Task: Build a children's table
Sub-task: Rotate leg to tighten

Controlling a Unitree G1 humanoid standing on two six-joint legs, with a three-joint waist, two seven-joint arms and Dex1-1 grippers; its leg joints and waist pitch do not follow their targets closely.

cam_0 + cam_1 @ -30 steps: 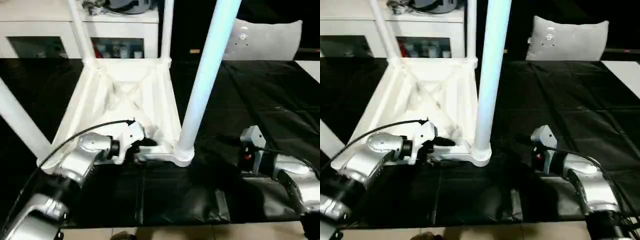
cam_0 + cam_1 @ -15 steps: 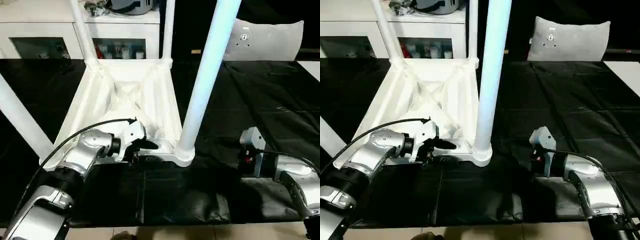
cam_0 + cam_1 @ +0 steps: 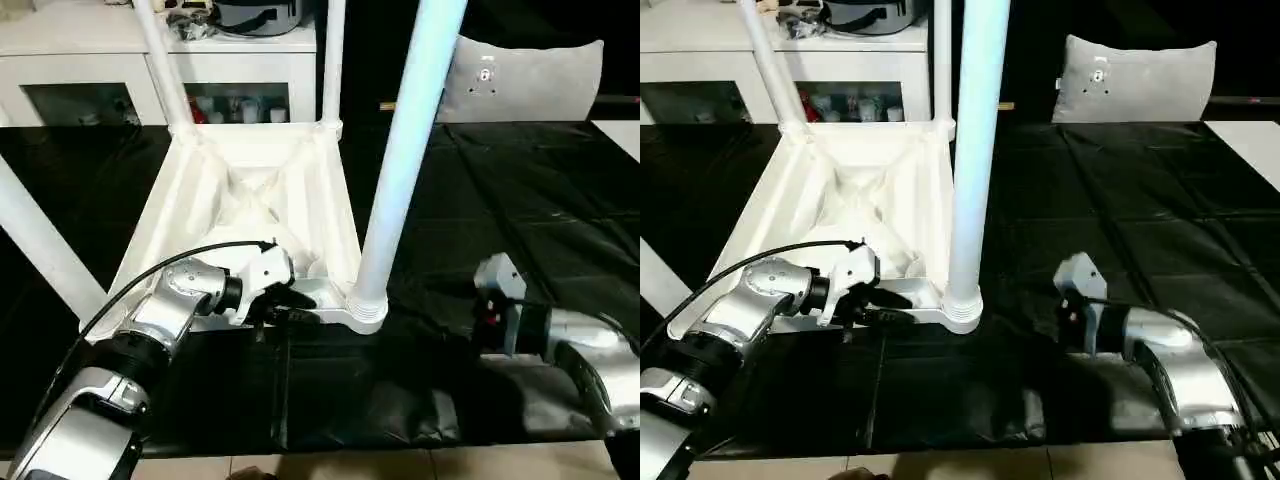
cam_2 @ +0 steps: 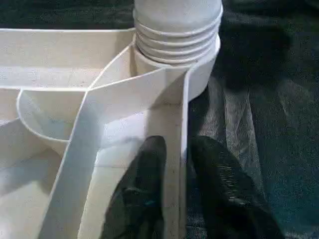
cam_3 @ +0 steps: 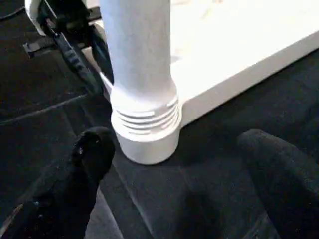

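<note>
tabletop [image 3: 250, 210] on table [image 3: 560, 220] | legs [image 3: 405, 160] in corner sockets | cabinet [image 3: 90, 60] behind

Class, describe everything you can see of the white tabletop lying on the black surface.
The tabletop is white plastic, rectangular, lying underside up on the black cover. Raised ribs cross in an X inside a walled rim, with round sockets at the corners. Four white legs stand up from those sockets; the nearest one shows ringed grooves at its base. The left gripper has one black finger on each side of the near rim wall beside that socket. The right gripper hangs open, apart from it.
</note>
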